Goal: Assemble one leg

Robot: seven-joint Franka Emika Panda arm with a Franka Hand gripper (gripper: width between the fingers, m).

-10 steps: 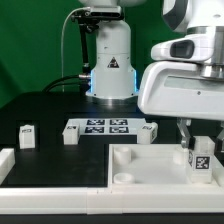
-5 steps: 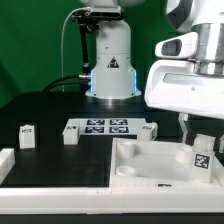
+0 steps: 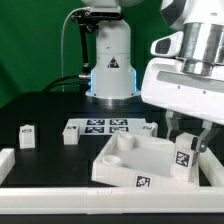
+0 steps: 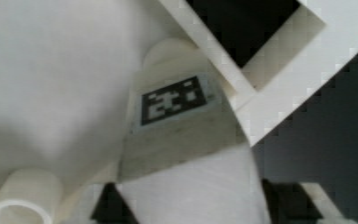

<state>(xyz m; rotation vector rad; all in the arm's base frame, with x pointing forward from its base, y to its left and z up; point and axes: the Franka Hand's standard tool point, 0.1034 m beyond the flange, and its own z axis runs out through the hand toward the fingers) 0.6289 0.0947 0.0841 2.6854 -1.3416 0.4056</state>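
Observation:
My gripper (image 3: 186, 146) is shut on a leg (image 3: 184, 160), a small white block with a black-and-white tag, at the exterior view's right. The leg sits in a corner of the large white tray-like piece (image 3: 125, 160), which is tilted and turned on the table. In the wrist view the leg (image 4: 172, 100) fills the middle and runs down between my dark fingers (image 4: 108, 198), with the gripper (image 4: 194, 205) closed round it. Three more legs stand on the table: one (image 3: 27, 135) at the left, one (image 3: 71, 134) beside the marker board, one (image 3: 151, 130) behind the tray piece.
The marker board (image 3: 100, 126) lies flat in the middle of the black table. A white rail (image 3: 60, 190) runs along the front edge, with a short white block (image 3: 5, 160) at the left. The arm's base (image 3: 110, 60) stands at the back.
The tray-like piece has swung round and tipped, its near corner now pointing left and forward. My gripper, still on the leg, has shifted a little left and tilted.

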